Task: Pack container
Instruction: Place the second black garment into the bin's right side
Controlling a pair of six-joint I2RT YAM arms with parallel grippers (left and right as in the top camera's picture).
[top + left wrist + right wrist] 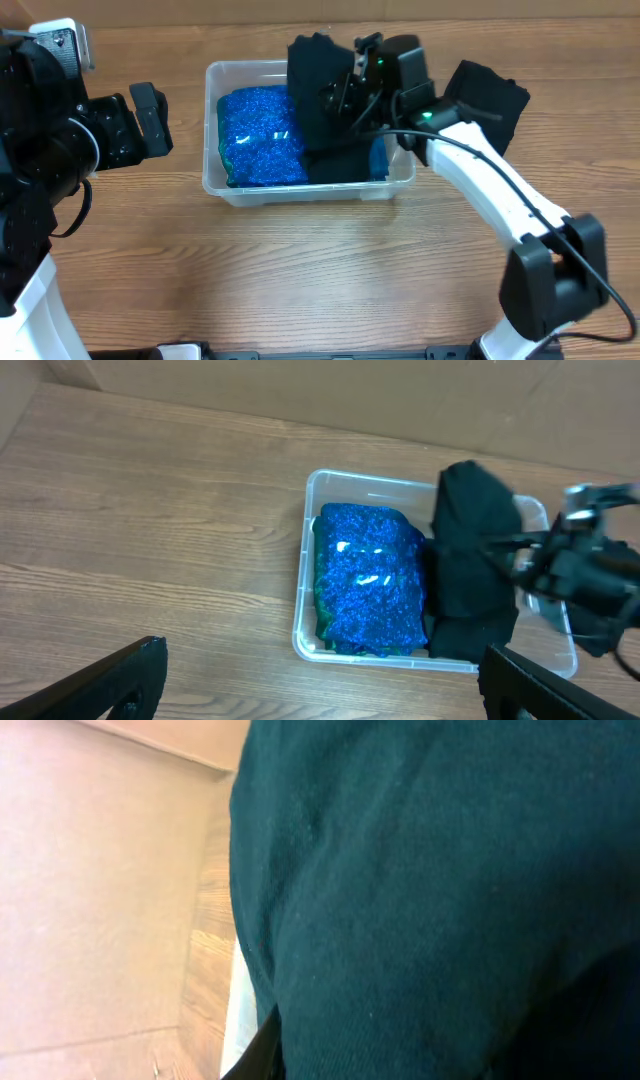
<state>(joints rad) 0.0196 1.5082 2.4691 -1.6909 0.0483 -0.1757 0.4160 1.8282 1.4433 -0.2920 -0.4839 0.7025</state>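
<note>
The wooden table (300, 280) fills your overhead view. The container (213, 186) sits on it toward the far edge, roughly midway between the left and right edges.

A black cloth (312, 120) takes up the right part of the container. It lies down to the near wall and rises above the far rim. The left part holds a blue sparkly bundle (260, 135), pressed against the black cloth. A second black cloth (490, 100) lies on the table just beyond the container's right end, near the far edge.

Your right gripper (352, 92) is over the right part of the container, up against the raised black cloth. The right wrist camera sees mostly dark fabric, so you cannot tell how its jaws stand.

Your left gripper (150, 122) hangs above the table near the left edge, apart from the container. Its jaws are spread wide and hold nothing.
</note>
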